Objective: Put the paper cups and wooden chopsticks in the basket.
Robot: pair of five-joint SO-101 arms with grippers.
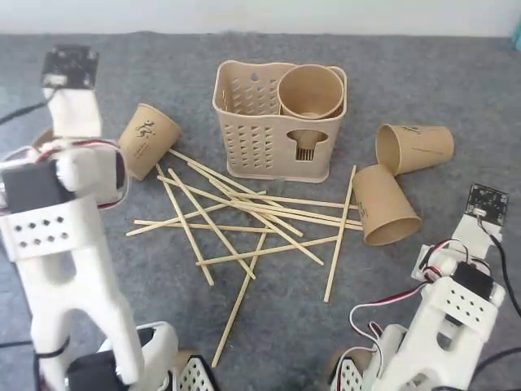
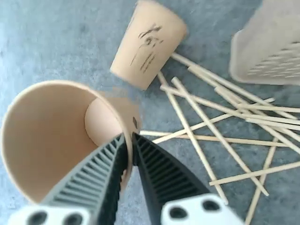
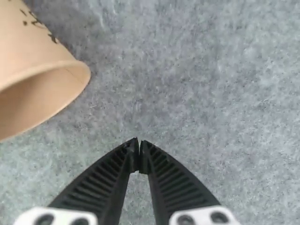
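Left pincer (image 2: 127, 137): clamped on the rim of the held cup (image 2: 51, 136), one finger inside the wall and one outside.
Held cup: tipped, with its mouth toward the wrist camera.
Second cup (image 2: 150, 44): laid on its side just beyond the held cup, near the chopstick ends.
Chopsticks (image 1: 244, 213): strewn in a crossed heap on the mat in front of the basket.
Basket (image 1: 252, 142): upright, with a seated cup (image 1: 311, 91) standing in one corner.
Right-hand cups: two laid on their sides beside the basket, the far cup (image 1: 413, 147) and the near cup (image 1: 387, 208).
Right pincer (image 3: 139, 143): closed on nothing above bare mat, near a side-lying cup.
Step in hand: the first loose cup is judged to be grasped but not yet delivered.
Next move: carriage over the basket and release, preferably nested in the seated cup.
Surface: the tabletop is covered by a grey felt-like mat (image 1: 456, 81).
Room: a pale wall strip is seen along the far edge.
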